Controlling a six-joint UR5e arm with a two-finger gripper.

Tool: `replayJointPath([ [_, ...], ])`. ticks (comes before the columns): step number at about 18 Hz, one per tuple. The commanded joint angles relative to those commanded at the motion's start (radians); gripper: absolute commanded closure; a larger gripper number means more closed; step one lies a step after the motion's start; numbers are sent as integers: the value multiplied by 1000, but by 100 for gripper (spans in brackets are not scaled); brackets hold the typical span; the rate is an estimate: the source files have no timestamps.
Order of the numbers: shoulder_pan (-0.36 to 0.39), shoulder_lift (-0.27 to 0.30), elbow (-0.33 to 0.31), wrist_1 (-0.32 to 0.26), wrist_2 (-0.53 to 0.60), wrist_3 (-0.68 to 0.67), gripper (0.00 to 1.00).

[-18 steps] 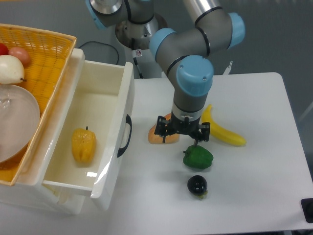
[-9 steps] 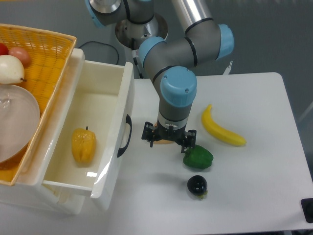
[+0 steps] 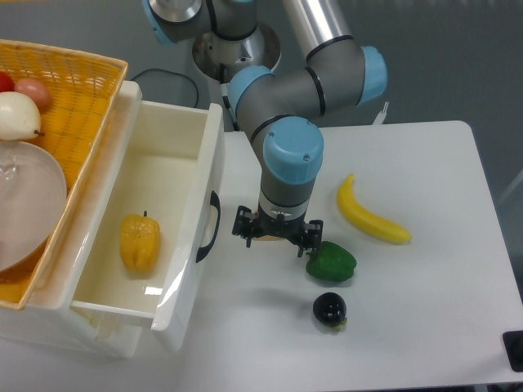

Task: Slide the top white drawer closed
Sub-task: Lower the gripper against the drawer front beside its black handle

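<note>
In the fixed camera view we see the top white drawer (image 3: 143, 237) pulled well out from the cabinet at the left, its cream interior open to us and a yellow bell pepper (image 3: 140, 242) lying on its floor near the middle. The drawer's front panel faces right, toward the white table (image 3: 425, 327), and carries a black curved handle (image 3: 212, 226). Above and to the left of the drawer sits a yellow wicker basket (image 3: 78, 98), with a pale round fruit (image 3: 18, 114) and a translucent white bowl (image 3: 24, 204) in it. The arm reaches down from the top of the picture, its blue-capped wrist (image 3: 292, 150) pointing downward, and our end effector (image 3: 276, 233) hangs just to the right of the drawer handle, near it but apart from it. Its fingers are spread wide open; nothing appears between them. A sliver of an orange object (image 3: 263, 238) shows beneath the end effector. On the table to the right lie a green bell pepper (image 3: 331, 262), a dark round fruit (image 3: 329, 309) below it, and a banana (image 3: 369, 212) farther right.
</note>
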Motion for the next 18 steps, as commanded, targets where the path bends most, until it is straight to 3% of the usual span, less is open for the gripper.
replayJointPath([
  [18, -28, -6, -2, -2, -2, 2, 0],
])
